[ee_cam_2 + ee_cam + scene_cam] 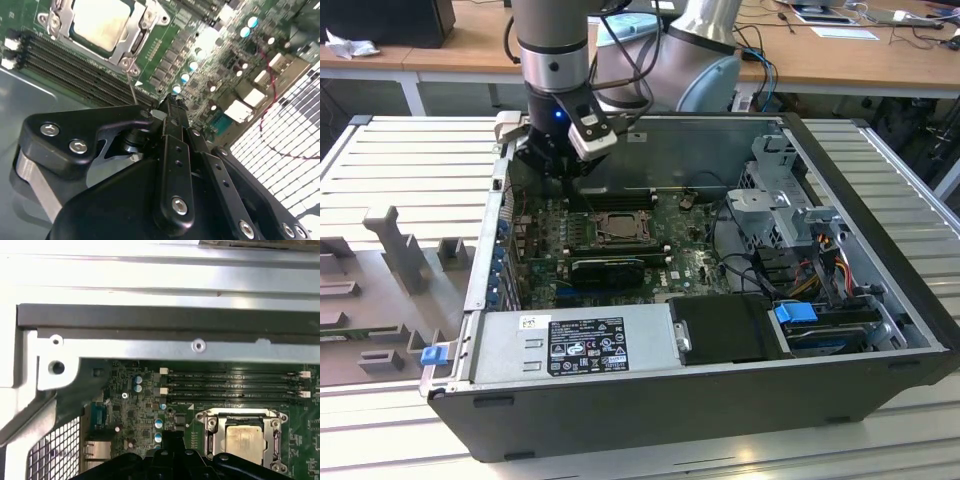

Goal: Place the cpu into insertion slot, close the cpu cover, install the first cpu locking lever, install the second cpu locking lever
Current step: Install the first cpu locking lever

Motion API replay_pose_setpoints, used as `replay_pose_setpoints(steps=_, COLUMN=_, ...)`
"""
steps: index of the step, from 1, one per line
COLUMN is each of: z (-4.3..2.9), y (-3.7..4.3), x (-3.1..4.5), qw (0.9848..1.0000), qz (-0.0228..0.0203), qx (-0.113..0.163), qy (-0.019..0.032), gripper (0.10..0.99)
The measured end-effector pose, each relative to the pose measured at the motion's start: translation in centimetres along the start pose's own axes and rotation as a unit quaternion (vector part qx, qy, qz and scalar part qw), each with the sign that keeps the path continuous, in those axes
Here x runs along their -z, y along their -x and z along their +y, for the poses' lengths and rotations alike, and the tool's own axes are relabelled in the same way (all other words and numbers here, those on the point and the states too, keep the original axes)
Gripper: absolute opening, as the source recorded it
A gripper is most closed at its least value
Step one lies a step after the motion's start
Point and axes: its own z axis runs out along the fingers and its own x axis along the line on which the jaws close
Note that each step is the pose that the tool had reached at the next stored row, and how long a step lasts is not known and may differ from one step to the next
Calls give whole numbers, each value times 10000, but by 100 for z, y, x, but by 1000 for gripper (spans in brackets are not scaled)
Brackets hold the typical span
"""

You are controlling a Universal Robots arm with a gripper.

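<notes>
Tool [172, 107] fills the near foreground in the second wrist view, fingers pressed together w/ nothing between. Cpu [102, 22] already sits in insertion slot [243, 437], cpu cover [135, 37] framing it; thin locking lever [132, 82] runs from socket corner toward tool tip, just beside it.

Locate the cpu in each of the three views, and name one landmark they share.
Exterior view: the cpu sits in its socket mid-board, under the gripper.
Second wrist view: cpu beyond the gripper's black body.
First wrist view: cpu beside the gripper.
Shared landmark: the long black memory slots alongside the socket.
</notes>
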Motion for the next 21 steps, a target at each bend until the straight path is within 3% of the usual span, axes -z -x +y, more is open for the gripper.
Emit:
replay_pose_setpoints(steps=6, z=118, y=17, x=-12, qw=10000, qz=0, qx=1, qy=1, gripper=106)
replay_pose_setpoints(steps=21, z=119, y=164, x=-16, qw=10000, qz=0, qx=0, qy=1, gripper=106)
